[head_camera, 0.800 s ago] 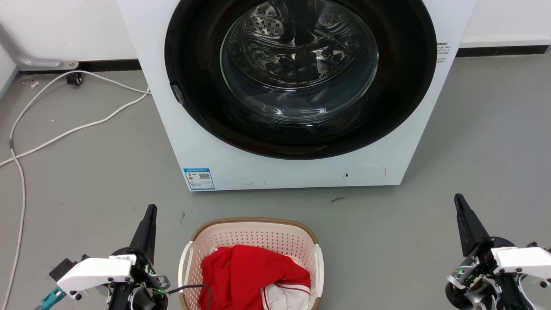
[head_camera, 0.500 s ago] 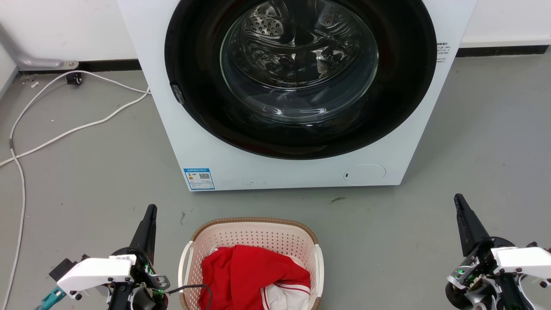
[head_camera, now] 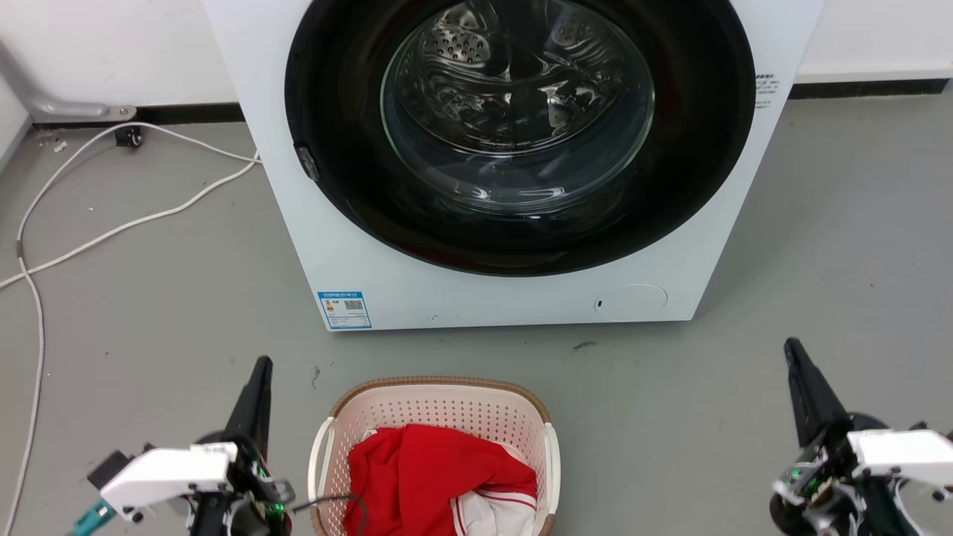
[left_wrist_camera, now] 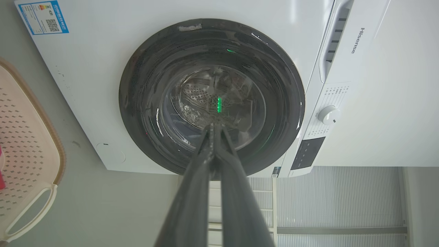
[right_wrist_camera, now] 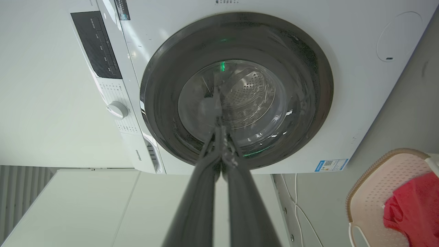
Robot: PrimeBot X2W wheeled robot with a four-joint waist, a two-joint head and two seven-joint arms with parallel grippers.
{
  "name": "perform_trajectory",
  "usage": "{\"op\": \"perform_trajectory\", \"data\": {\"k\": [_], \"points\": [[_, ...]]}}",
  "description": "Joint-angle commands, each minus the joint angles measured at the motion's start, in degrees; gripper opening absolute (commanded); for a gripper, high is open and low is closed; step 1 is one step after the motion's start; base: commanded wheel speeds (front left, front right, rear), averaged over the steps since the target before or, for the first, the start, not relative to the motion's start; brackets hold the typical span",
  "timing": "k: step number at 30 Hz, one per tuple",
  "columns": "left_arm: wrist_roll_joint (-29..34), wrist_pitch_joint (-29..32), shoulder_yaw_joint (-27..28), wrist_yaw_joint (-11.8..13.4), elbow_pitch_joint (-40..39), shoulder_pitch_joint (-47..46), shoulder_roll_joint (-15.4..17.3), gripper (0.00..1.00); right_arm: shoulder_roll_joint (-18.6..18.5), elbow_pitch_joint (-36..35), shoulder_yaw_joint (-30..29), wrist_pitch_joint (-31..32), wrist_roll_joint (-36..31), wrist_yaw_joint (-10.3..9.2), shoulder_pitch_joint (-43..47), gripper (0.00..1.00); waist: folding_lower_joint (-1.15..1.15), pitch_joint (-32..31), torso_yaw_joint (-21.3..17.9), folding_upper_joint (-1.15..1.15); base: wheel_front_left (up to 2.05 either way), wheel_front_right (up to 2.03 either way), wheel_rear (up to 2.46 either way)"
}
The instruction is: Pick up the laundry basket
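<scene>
The laundry basket (head_camera: 439,406), cream with a brown rim and white side handles, stands on the floor at the bottom centre of the head view, holding red and white clothes (head_camera: 439,476). My left gripper (head_camera: 260,368) is just left of it, fingers together and empty, pointing at the washing machine. Far off to the basket's right, my right gripper (head_camera: 791,350) is also shut and empty. The left wrist view has the basket's wall and handle (left_wrist_camera: 20,144) at its left edge beside the shut left gripper (left_wrist_camera: 214,127). The right wrist view catches the basket (right_wrist_camera: 384,192) at the lower right, with the right gripper (right_wrist_camera: 219,128) shut.
A white front-loading washing machine (head_camera: 514,298) with its round door shut stands just beyond the basket. White cables (head_camera: 112,223) trail over the grey floor at the left. Open floor lies on both sides of the basket.
Both grippers have barely moved in the head view. The basket and the washing machine have not moved.
</scene>
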Motion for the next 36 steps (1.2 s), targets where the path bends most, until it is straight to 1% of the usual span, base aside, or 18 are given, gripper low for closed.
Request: {"op": "perform_trajectory", "data": {"k": [1, 5, 8, 13, 16, 29, 33, 34, 36], "points": [[0.00, -0.07, -0.05, 0.00, 0.19, 0.12, -0.02, 1.00, 0.01, 0.23, 0.04, -0.07, -0.03, 0.00, 0.13, 1.00, 0.00, 0.00, 0.00, 0.00, 0.00, 0.00, 0.00], [0.21, -0.71, -0.36, 0.00, 0.82, 1.01, -0.15, 1.00, 0.05, 1.05, 0.18, -0.69, -0.38, -0.01, 1.08, 1.00, 0.00, 0.03, 0.00, 0.00, 0.00, 0.00, 0.00], [2.95, -1.90, 0.24, 0.00, 0.42, 1.01, -0.13, 1.00, 0.05, 0.54, -0.10, -1.89, -3.39, -0.01, 1.13, 1.00, 0.00, 0.08, 0.01, 0.00, 0.00, 0.00, 0.00], [8.44, -3.30, 0.96, 0.42, -1.05, 0.80, -0.12, 1.00, 0.04, -1.50, -0.24, -3.29, -10.49, -0.01, 1.37, 1.00, 0.00, 0.20, 0.02, 0.00, 0.00, 0.00, 0.00], [12.40, -4.11, 0.62, 1.32, -2.29, 0.90, -0.11, 1.00, 0.04, -2.77, 0.18, -4.09, -15.45, -0.01, 1.70, 1.00, 0.00, 0.27, 0.02, 0.00, 0.00, 0.00, 0.00], [29.80, -7.30, -3.55, 4.67, -6.09, 1.98, -0.07, 1.00, 0.02, -7.20, 2.60, -7.30, -35.24, -0.01, 3.07, 1.00, 0.00, 0.46, -0.03, 0.00, 0.00, 0.00, 0.00], [34.25, -8.19, -4.28, 5.48, -6.61, 2.25, -0.05, 1.00, 0.01, -7.87, 3.19, -8.20, -40.21, -0.01, 3.56, 1.00, 0.00, 0.47, -0.05, 0.00, 0.00, 0.00, 0.00], [34.25, -8.19, -4.28, 5.48, -6.61, 2.25, -0.05, 1.00, 0.01, -7.87, 3.19, -8.20, -40.21, -0.01, 3.56, 1.00, 0.00, 0.47, -0.05, 0.00, 0.00, 0.00, 0.00], [36.15, -8.62, -4.51, 5.73, -6.94, 2.37, -0.05, 1.00, 0.01, -8.12, 3.27, -8.63, -42.34, -0.01, 3.83, 1.00, 0.00, 0.47, -0.03, 0.00, 0.00, 0.00, 0.00]]}}
